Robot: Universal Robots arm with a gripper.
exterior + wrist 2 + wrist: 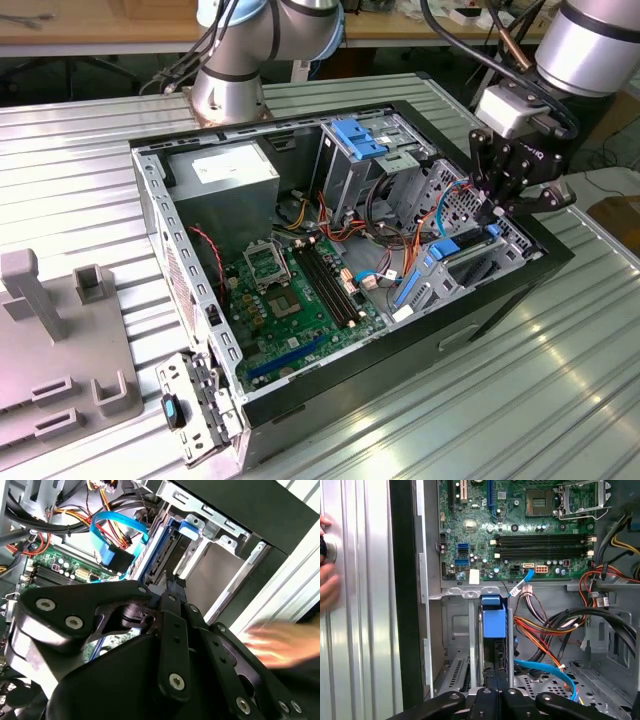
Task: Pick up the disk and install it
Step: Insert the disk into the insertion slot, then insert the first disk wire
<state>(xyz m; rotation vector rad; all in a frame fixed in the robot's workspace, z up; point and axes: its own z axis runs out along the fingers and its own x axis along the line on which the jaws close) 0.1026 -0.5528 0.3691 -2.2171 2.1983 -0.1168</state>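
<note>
The disk (493, 622) stands on edge in the drive bay at the front corner of the open computer case (190, 270), its bright blue rail facing the camera. In the second wrist view the disk (159, 555) sits in the metal bay, with the blue rail running along its side. My gripper (496, 674) is directly over it, fingers drawn in on the disk's near edge. In the exterior view the gripper (497, 212) reaches down into the case's corner at the exterior view's right, just above the disk's blue rail (445, 247).
A person's hand (327, 575) rests on the ribbed metal table beside the case. Thin blue cables (545, 672) and orange wire bundles lie close to the bay. Deeper in are the motherboard (290, 290), the power supply (225, 180) and a pale-blue bracket (358, 135). A grey fixture (60, 350) sits at the exterior view's left.
</note>
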